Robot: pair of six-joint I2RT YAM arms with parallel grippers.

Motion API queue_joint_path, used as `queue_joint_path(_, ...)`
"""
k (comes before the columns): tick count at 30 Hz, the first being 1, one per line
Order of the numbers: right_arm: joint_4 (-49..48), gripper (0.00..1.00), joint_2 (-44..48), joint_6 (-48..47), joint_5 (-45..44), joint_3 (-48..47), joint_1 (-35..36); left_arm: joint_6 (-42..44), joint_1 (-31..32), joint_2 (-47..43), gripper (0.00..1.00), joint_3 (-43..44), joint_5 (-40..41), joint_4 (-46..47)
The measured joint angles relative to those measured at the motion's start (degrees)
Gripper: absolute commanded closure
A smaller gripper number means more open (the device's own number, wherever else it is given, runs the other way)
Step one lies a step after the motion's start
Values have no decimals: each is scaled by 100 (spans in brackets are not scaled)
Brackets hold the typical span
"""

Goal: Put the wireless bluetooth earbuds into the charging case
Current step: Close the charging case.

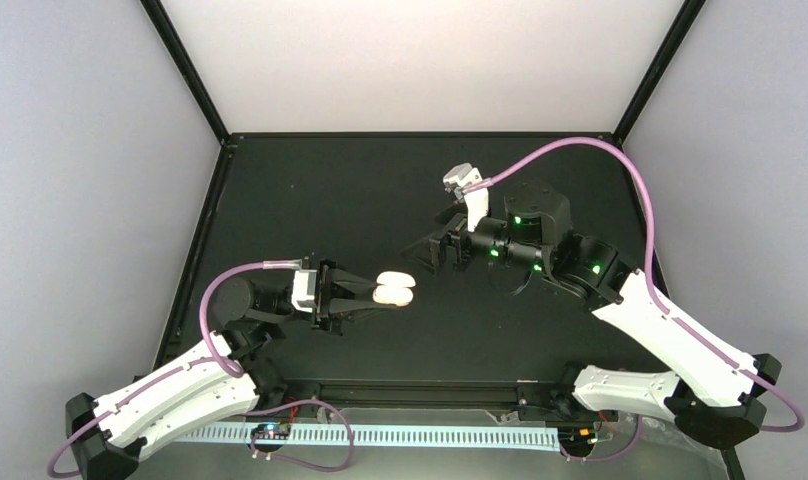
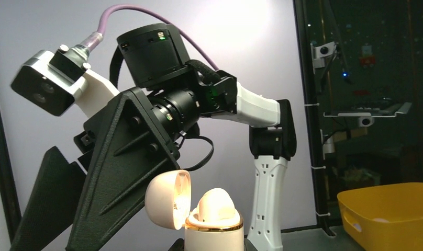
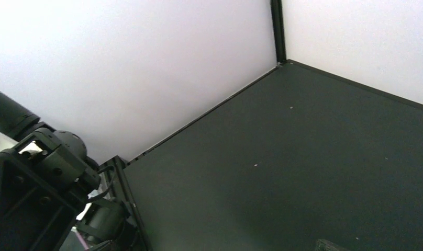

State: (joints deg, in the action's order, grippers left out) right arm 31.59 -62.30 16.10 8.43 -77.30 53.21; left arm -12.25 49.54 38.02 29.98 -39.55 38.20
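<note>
My left end effector (image 1: 376, 291) clamps the open-lidded charging case (image 1: 398, 295); right end effector (image 1: 433, 252), at one o'clock, gapes apart.

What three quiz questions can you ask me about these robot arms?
1. Fill the gap: the right gripper is ___.
2. Which one holds the case? A. the left gripper B. the right gripper C. neither
3. True or false: the case is closed.

Key: 1. open 2. A 3. false, it is hinged open
</note>
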Motion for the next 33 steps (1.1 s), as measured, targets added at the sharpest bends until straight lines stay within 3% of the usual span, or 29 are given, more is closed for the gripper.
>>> queue_joint_path(13, -203, 1, -90, -94, 960, -68, 0, -24, 0, 24, 98, 0, -155, 22)
queue_joint_path(33, -210, 1, -52, -103, 1185, -74, 0, -22, 0, 24, 98, 0, 85, -35)
